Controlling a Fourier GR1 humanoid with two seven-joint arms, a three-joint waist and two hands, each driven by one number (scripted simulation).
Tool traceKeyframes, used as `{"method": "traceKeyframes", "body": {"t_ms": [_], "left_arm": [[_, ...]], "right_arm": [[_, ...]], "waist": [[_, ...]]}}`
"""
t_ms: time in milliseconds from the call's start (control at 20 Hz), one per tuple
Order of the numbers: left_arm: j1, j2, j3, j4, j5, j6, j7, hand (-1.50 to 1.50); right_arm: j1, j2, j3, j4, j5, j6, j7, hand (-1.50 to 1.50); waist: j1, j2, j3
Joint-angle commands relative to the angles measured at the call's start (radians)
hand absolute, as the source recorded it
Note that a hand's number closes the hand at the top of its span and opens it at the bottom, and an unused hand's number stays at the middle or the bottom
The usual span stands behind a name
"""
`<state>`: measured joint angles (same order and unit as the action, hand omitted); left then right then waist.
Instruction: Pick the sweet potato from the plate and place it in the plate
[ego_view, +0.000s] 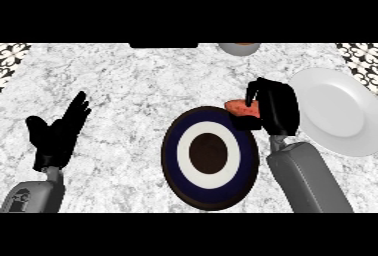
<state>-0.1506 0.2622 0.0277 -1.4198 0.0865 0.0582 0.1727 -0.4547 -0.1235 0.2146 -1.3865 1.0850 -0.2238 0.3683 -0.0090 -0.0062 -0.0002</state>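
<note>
Marble counter (133, 80): right hand (277, 107) clasps sweet potato (240, 107) by dark plate (177, 165) rim, left hand (55, 135) open; early release risks roll-off.

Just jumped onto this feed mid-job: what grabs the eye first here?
The bull's-eye plate, dark blue with a white ring and brown middle, sits mid-counter. At its upper right rim the right hand curls round the orange sweet potato, with the white plate just to the right. The left hand rests open at the far left.
</note>
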Motion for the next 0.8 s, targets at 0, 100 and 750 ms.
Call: {"method": "traceKeyframes", "body": {"t_ms": [0, 100, 750], "left_arm": [[0.012, -0.028, -0.017, -0.009, -0.021, 0.023, -0.005, 0.0], [-0.004, -0.032, -0.008, 0.047, -0.013, -0.004, -0.048, 0.0], [0.0, -0.026, 0.025, 0.025, -0.024, -0.02, -0.043, 0.0]], "right_arm": [[0.002, -0.045, -0.089, -0.079, 0.046, -0.066, 0.071, 1.5], [0.023, -0.033, -0.124, -0.107, 0.014, -0.08, 0.078, 1.5], [0.047, -0.254, -0.487, 0.113, -0.318, -0.096, -0.194, 1.5]], "waist": [[0.0, 0.003, 0.0], [0.002, 0.006, 0.0], [0.014, 0.008, 0.001]]}}
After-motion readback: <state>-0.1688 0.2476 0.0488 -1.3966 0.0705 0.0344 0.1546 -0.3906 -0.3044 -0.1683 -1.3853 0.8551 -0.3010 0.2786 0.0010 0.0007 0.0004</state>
